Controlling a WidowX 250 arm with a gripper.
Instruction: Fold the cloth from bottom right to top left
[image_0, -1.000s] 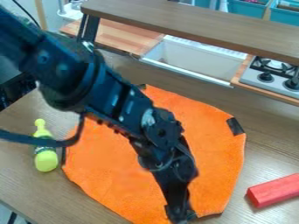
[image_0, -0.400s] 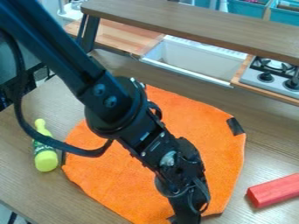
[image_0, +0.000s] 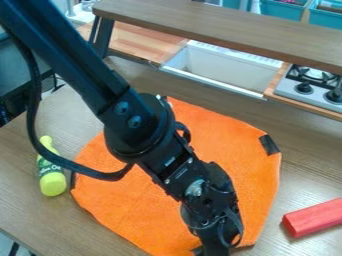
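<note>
Viewing gripper (image_0: 214, 247) at near edge of orange cloth (image_0: 137, 202).
Grip state: we can't tell; lime btl. (image_0: 53, 184) at L, red block (image_0: 314, 218) at R.

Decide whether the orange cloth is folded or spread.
Mostly spread: the cloth lies as one broad sheet across the table.

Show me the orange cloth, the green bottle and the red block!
Orange cloth (image_0: 137, 212): camera view, on its lower left part.
Green bottle (image_0: 53, 185): camera view, on its wide lower end.
Red block (image_0: 317, 214): camera view, on its top face.
</note>
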